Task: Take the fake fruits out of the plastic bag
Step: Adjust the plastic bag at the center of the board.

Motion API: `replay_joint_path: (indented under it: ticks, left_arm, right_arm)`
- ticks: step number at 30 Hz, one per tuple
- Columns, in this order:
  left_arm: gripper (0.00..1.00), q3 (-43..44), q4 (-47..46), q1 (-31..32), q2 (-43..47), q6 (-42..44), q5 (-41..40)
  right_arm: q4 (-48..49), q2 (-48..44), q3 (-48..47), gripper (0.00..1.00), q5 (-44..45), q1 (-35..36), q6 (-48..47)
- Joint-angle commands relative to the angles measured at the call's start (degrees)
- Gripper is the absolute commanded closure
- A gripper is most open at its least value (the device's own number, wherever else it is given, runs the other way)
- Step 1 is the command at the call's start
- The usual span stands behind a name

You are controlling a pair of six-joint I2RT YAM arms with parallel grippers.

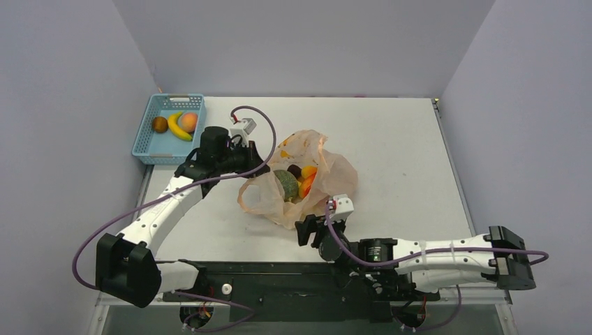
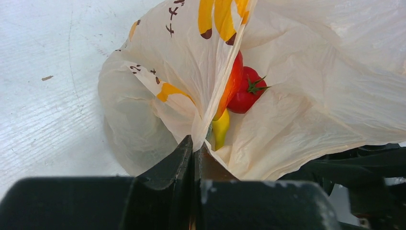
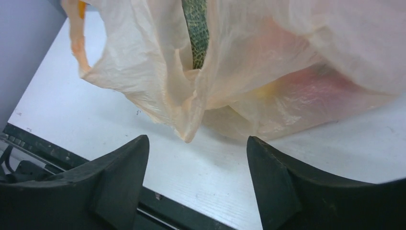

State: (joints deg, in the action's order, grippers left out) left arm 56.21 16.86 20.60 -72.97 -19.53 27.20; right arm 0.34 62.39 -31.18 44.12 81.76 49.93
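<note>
The peach plastic bag (image 1: 328, 164) with banana prints lies at mid-table, mouth open toward the left. Inside it I see a green melon ball (image 1: 286, 184), a dark piece (image 1: 296, 170) and orange fruits (image 1: 308, 180). My left gripper (image 1: 264, 167) is shut on the bag's left rim; its wrist view shows the film (image 2: 177, 57) pinched between the fingers, with a red tomato (image 2: 246, 91), an orange-red piece (image 2: 233, 84) and a yellow piece (image 2: 220, 130) inside. My right gripper (image 1: 304, 230) is open and empty, just short of the bag's near edge (image 3: 191, 129). The melon (image 3: 195, 28) shows through the bag's mouth.
A blue mesh basket (image 1: 150, 143) stands at the table's far left corner and holds a banana (image 1: 179, 126), an orange-pink fruit (image 1: 188, 121) and a brown fruit (image 1: 160, 124). The black base rail (image 1: 279, 272) runs along the near table edge below my right gripper.
</note>
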Motion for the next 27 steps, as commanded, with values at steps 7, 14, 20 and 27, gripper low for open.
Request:
replay_joint_path:
  ticks: [7,14,20,27]
  left_arm:
    - [1.00,2.7,-0.3,0.6,2.1,1.5,-0.8]
    - [1.00,2.7,0.0,1.4,2.0,2.0,-1.2]
    - [1.00,2.9,0.7,2.6,1.8,2.7,-2.4]
    - [1.00,3.0,0.9,2.6,2.0,2.7,-2.8]
  right_arm:
    - [-33.0,-5.8,-19.6,0.16,21.6,3.3,3.1]
    - [-38.7,2.7,-28.8,0.14,20.1,-10.0,5.7]
    - [-37.2,6.5,-29.3,0.23,17.5,-16.4,1.2]
    - [-26.4,-4.5,-14.1,0.88,8.8,-24.4,-2.4]
